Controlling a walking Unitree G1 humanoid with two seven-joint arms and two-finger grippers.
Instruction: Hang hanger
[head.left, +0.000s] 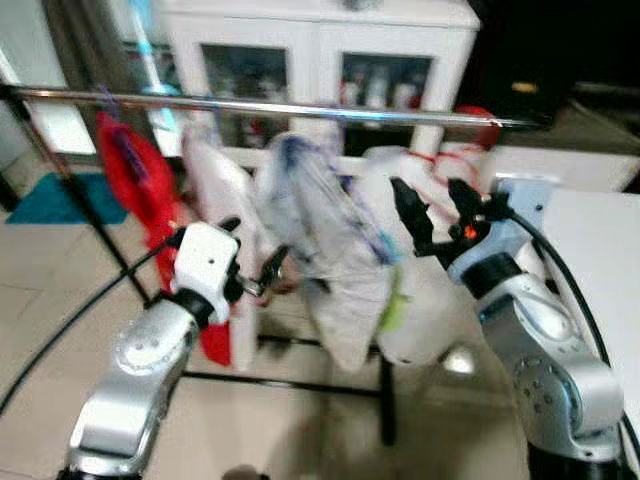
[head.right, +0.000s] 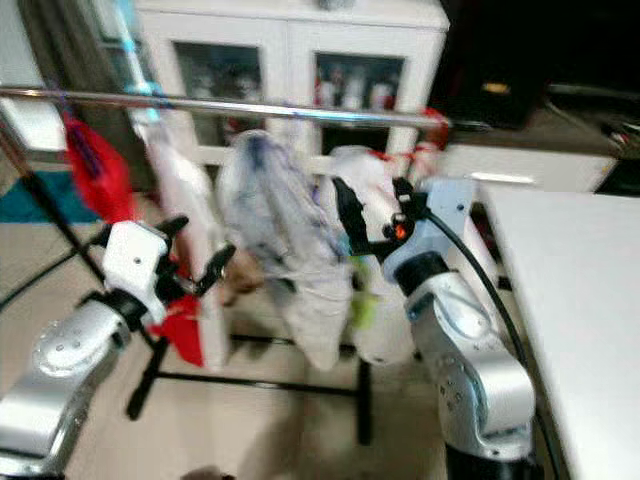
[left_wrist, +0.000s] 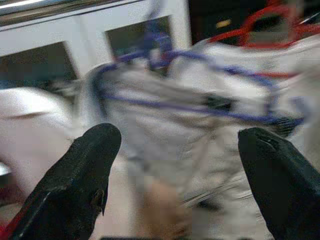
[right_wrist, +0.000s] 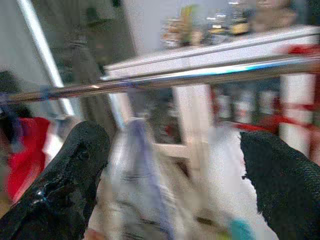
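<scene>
Both my grippers raised before a clothes rail of hung garments.
My left gripper (head.left: 262, 268) and right gripper (head.left: 436, 213) are spread, holding nothing; the blue hanger (left_wrist: 200, 107) hangs on the rail (head.left: 300, 108), carrying a white garment (head.left: 325, 240).

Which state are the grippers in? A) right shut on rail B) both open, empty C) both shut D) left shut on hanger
B: the left gripper and right gripper each show fingers spread with nothing between them, garments hanging on the rail beyond.
</scene>
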